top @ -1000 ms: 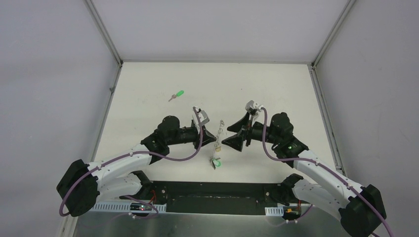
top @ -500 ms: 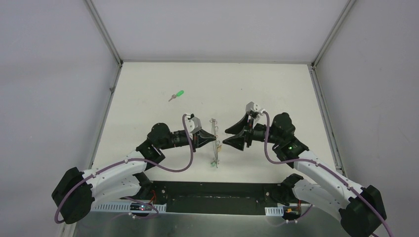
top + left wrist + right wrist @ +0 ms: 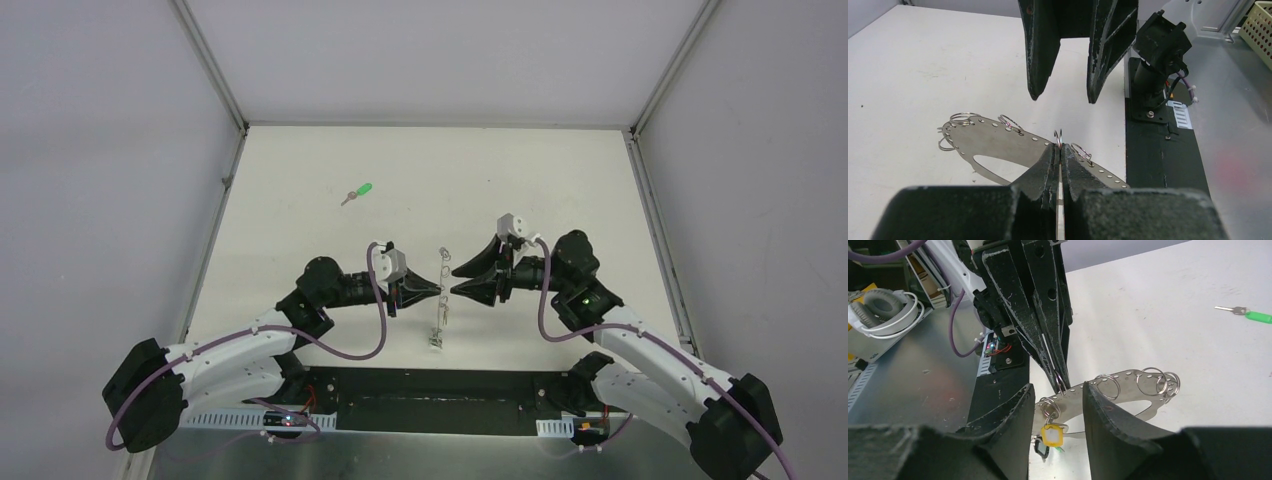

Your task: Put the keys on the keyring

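My left gripper is pinched shut on a small ring of the keyring. It holds the keyring edge-on near the middle of the worktop, long axis near-to-far. My right gripper faces it from the right, half open, holding nothing. The green key lies well apart, toward the far-left corner.

Noted: keyring between left pincer and right pincer, near middle of tabletop; key on tabletop, well behind-left.
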